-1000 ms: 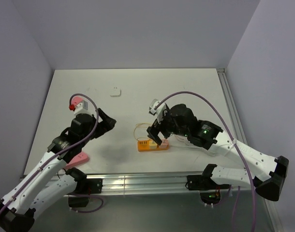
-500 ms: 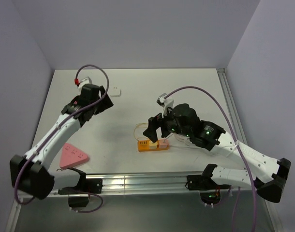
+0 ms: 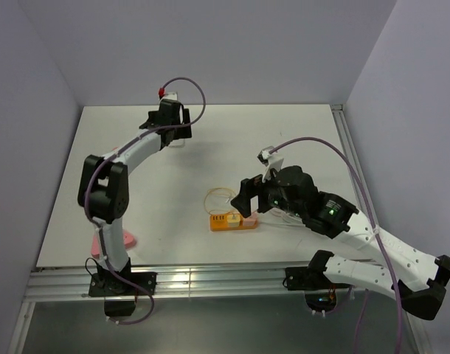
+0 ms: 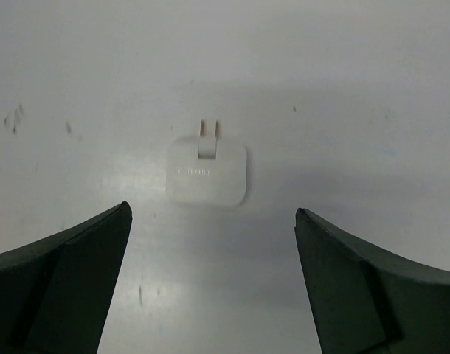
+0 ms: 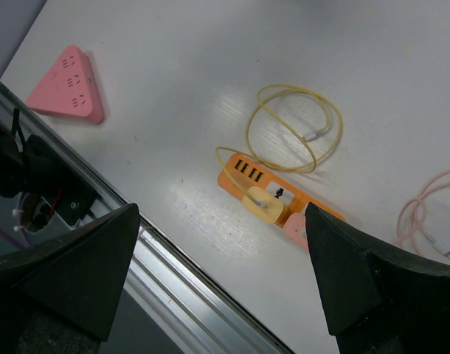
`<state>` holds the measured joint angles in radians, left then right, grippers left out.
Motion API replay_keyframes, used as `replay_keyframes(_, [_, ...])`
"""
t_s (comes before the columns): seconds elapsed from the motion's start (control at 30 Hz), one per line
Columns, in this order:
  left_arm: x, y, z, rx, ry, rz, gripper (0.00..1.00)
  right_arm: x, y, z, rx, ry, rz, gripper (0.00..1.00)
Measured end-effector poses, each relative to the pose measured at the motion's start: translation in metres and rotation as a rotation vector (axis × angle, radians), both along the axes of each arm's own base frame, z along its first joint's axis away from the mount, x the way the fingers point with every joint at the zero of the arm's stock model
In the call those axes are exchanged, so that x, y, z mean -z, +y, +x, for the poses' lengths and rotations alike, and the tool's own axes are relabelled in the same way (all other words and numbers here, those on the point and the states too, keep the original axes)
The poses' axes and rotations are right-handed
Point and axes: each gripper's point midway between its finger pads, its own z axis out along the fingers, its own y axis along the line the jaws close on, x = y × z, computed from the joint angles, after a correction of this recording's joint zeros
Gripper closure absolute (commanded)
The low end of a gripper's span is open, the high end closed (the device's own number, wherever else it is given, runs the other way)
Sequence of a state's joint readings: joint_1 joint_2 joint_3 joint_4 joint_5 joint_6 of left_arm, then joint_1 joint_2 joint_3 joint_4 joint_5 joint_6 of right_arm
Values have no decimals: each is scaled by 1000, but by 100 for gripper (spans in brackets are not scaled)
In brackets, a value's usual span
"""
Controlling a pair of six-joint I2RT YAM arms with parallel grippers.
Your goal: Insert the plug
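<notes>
Right now the left arm [image 3: 129,151] is reaching to the far side of the white bench [image 3: 299,140]. The left jaws are hanging spread wide over the small white square plastic plug [image 4: 209,171], one on each side and gripping nothing. The plug is lying flat on the bench with its two prongs [image 4: 208,129] pointing away from the wrist camera. My read is that the jaws are lining up to close across its two side edges and leave the prongs free.

The right jaws are also gaping empty, hovering above the orange rectangular plastic power strip [image 5: 280,198]. The strip is sitting near the front of the bench, well apart from the plug. Probably the right arm is positioning to steady the strip, or just giving its camera a view of the sockets.

A pale yellow adapter [image 5: 260,206] is already occupying one slot, and a pink piece [image 5: 295,228] is sitting at the strip's end. A looped yellow cable [image 5: 291,129] is lying just beyond the strip. A pink triangular socket block [image 5: 68,85] is sitting near the left arm's base.

The pick is not yet made. The insert is going to need a square grip and a free socket.
</notes>
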<state>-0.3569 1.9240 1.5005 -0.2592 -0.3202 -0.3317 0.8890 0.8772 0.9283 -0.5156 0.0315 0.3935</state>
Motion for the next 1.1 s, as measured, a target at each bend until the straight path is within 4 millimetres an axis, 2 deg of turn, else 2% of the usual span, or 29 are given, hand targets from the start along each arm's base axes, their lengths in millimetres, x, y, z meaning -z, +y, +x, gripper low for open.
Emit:
replay_keyframes(0.07, [7, -4, 25, 14, -16, 21, 0, -2, -4, 1, 10, -14, 2, 0])
replay_keyframes(0.13, [18, -5, 42, 24, -19, 44, 1, -2, -8, 1, 13, -24, 0, 0])
replay_keyframes(0.37, [51, -4, 72, 17, 5, 101, 0, 8, -22, 4, 42, -34, -17, 0])
replay_keyframes(0.5, [67, 0, 74, -3, 41, 121, 0, 19, -29, 9, 63, -18, -38, 1])
replay_keyframes(0.73, [83, 9, 67, -71, 98, 100, 1, 22, -30, 13, 68, -7, -44, 1])
replay_keyframes(1.03, [95, 13, 61, -102, 140, 65, 11, 26, -29, 14, 66, 4, -52, 2])
replay_keyframes(1.1, [97, 13, 60, -98, 149, 60, 15, 26, -30, 14, 67, 5, -52, 2])
